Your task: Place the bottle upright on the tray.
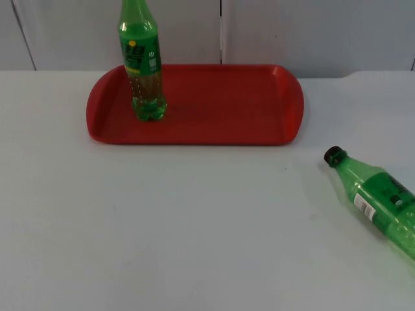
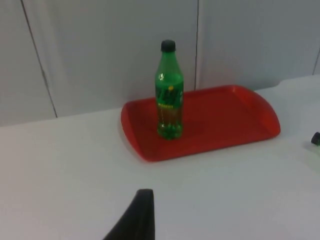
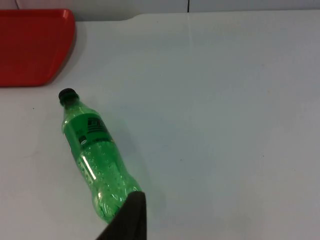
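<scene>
A green bottle (image 1: pixel 382 204) lay on its side on the white desk (image 1: pixel 181 227), off the red tray (image 1: pixel 214 103) and well apart from it, beyond the tray's right-hand end and toward the desk's near edge. Its dark cap (image 1: pixel 333 155) pointed back toward the tray's nearer right corner, and its labelled body ran away from the tray. In the right wrist view the same lying bottle (image 3: pixel 95 160) stretched from its cap (image 3: pixel 67 96), which lay near the tray's corner (image 3: pixel 35 47), down to its base, which sat just beside a black fingertip of the right end effector (image 3: pixel 131 220); contact between the two could not be made out, and whether that end effector was released or clenched could not be told.

A second green bottle (image 1: pixel 144 65) stood upright on the tray, near the tray's left end, with bare red floor between it and the tray's right end. Nothing stood on the desk between the lying bottle and the tray.

In the left wrist view the upright bottle (image 2: pixel 169 92) and the tray (image 2: pixel 235 115) lay well beyond the left end effector (image 2: pixel 140 215), of which one black fingertip showed above bare desk; its state could not be told either.

The grey partition wall (image 1: pixel 311 32) rose just behind the tray.
</scene>
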{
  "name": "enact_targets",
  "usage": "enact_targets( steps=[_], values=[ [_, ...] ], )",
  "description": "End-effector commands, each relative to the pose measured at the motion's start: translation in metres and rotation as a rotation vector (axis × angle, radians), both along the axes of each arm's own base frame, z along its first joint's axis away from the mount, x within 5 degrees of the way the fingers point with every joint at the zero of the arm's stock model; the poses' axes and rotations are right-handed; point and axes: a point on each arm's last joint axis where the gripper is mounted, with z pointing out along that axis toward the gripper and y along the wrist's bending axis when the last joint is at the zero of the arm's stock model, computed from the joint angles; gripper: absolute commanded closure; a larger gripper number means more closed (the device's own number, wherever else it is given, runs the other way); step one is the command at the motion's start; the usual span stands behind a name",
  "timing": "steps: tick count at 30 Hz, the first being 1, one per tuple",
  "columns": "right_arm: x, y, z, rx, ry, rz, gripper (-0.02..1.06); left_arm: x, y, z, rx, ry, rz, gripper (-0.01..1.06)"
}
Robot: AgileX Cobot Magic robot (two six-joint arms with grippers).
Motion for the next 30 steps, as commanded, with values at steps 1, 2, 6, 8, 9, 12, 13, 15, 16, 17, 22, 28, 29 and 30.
enact_targets(
  steps=[1, 2, 6, 8, 9, 12, 13, 15, 16, 17, 22, 28, 29, 30],
  values=[
    [0.000, 0.000, 0.000, -0.005, -0.007, -0.004, -0.01, -0.001, 0.002, -0.004, 0.019, 0.027, 0.011, 0.00],
    [0.000, 0.000, 0.000, -0.005, -0.007, -0.004, -0.01, -0.001, 0.002, -0.004, 0.019, 0.027, 0.011, 0.00],
    [0.000, 0.000, 0.000, -0.008, -0.007, -0.006, -0.01, -0.001, 0.003, -0.006, 0.031, 0.052, 0.013, 0.00],
    [0.000, 0.000, 0.000, -0.008, -0.007, -0.006, -0.01, -0.001, 0.003, -0.006, 0.031, 0.052, 0.013, 0.00],
    [0.000, 0.000, 0.000, -0.008, -0.007, -0.006, -0.01, -0.001, 0.003, -0.006, 0.030, 0.049, 0.014, 0.00],
    [0.000, 0.000, 0.000, -0.008, -0.007, -0.006, -0.01, -0.001, 0.003, -0.006, 0.040, 0.048, 0.013, 0.00],
    [0.000, 0.000, 0.000, -0.006, -0.007, -0.004, -0.01, 0.000, 0.002, -0.006, 0.036, 0.044, 0.011, 0.00],
    [0.000, 0.000, 0.000, -0.006, -0.007, -0.004, -0.01, 0.007, 0.000, -0.014, 0.028, 0.056, 0.002, 0.00],
    [0.000, 0.000, 0.000, -0.006, -0.007, -0.004, -0.01, 0.013, -0.002, -0.021, 0.030, 0.077, 0.000, 0.00],
    [0.000, 0.000, 0.000, -0.006, -0.007, -0.004, -0.01, 0.013, -0.002, -0.021, 0.030, 0.077, 0.000, 0.00],
    [0.000, 0.000, 0.000, -0.006, -0.007, -0.004, -0.01, 0.031, -0.006, -0.044, 0.026, 0.122, 0.001, 0.00],
    [0.000, 0.000, 0.000, -0.006, -0.007, -0.004, -0.01, 0.038, -0.007, -0.053, 0.041, 0.129, 0.010, 0.00],
    [0.000, 0.000, 0.000, -0.006, -0.007, -0.004, -0.01, 0.038, -0.007, -0.053, 0.041, 0.129, 0.010, 0.00],
    [0.000, 0.000, 0.000, -0.006, -0.007, -0.004, -0.01, 0.039, -0.007, -0.055, 0.043, 0.135, 0.012, 0.00]
  ],
)
